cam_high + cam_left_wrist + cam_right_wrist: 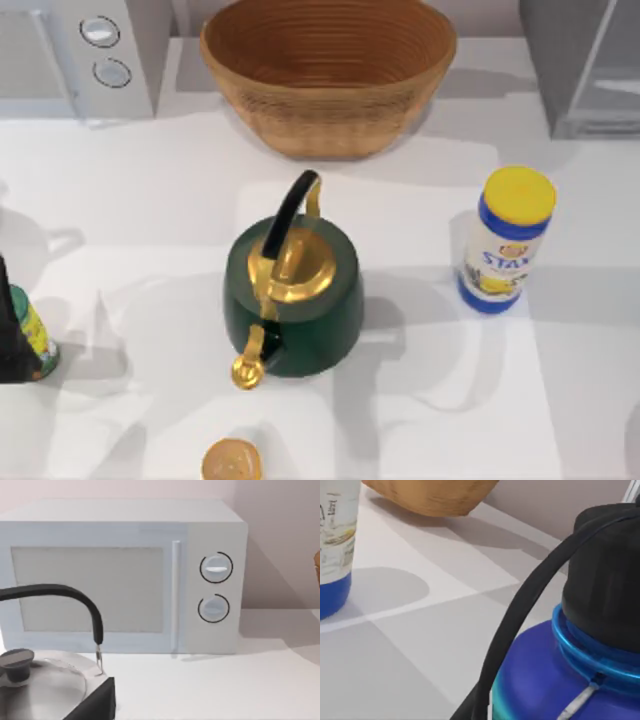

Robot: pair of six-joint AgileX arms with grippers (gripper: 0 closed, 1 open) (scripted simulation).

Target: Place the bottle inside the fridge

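Blue bottle (555,680), black cap + strap, right up against right claw's cam; claw state: can't tell. Grey fridge (580,60) at overhead view's top-right corner. Left claw faces microwave (120,575), silver kettle (40,690) close by; state can't tell.

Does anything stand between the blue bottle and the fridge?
Nothing visible does. The yellow-lidded canister stands before the fridge, toward the middle, and the right wrist view shows bare table beyond the bottle.
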